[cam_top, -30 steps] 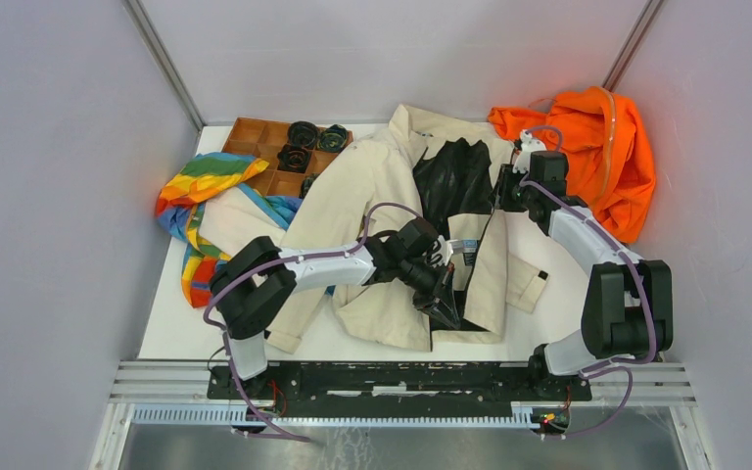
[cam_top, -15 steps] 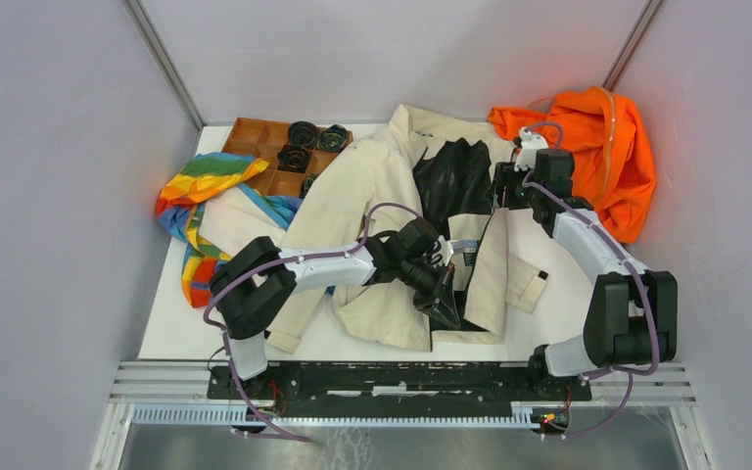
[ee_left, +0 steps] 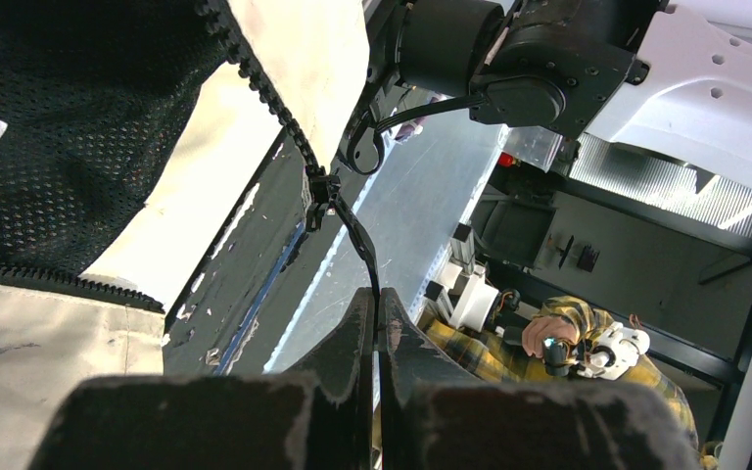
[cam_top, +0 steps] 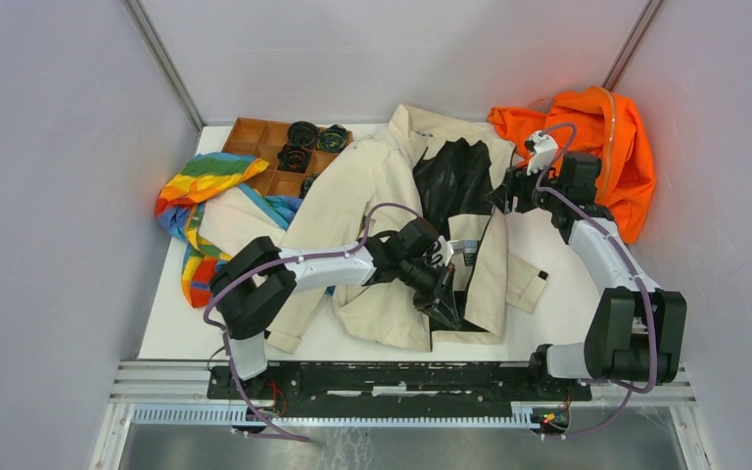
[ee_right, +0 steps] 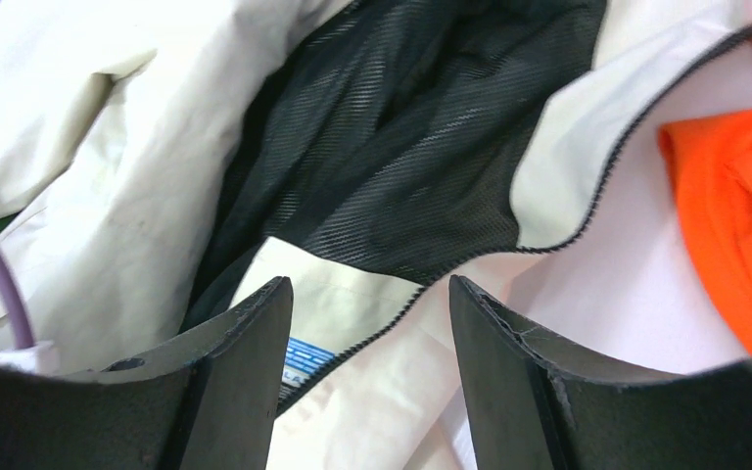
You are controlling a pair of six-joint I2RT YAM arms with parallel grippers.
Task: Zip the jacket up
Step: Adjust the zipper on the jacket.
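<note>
Beige jacket (cam_top: 372, 196) spread open across the middle of the white table (cam_top: 548, 304), collar at the far edge, hem toward the near edge. Front unzipped, black mesh lining (cam_top: 455, 176) exposed between the two front panels.

Left fingers (ee_left: 352, 343) pressed together on the black zipper pull (ee_left: 357, 235), down by the jacket's hem, close to the near edge of the table. Pull drawn taut from the slider (ee_left: 321, 191), seated at the visible end of a row of dark zipper teeth (ee_left: 259, 83) along a beige panel edge.

Right fingers (ee_right: 245, 362) apart, nothing between them, poised over the far right part of the jacket, above the lining and the dark-edged right panel. Touching the cloth or not: cannot tell.

Bright orange garment (cam_top: 607, 147) bunched at the far right corner, just beside the jacket's shoulder. Rainbow-striped cloth (cam_top: 201, 186) at the left, partly under the jacket's sleeve on that side. Wooden compartment tray (cam_top: 255, 137) at the far left, several dark round parts (cam_top: 303, 132) in its cells.
</note>
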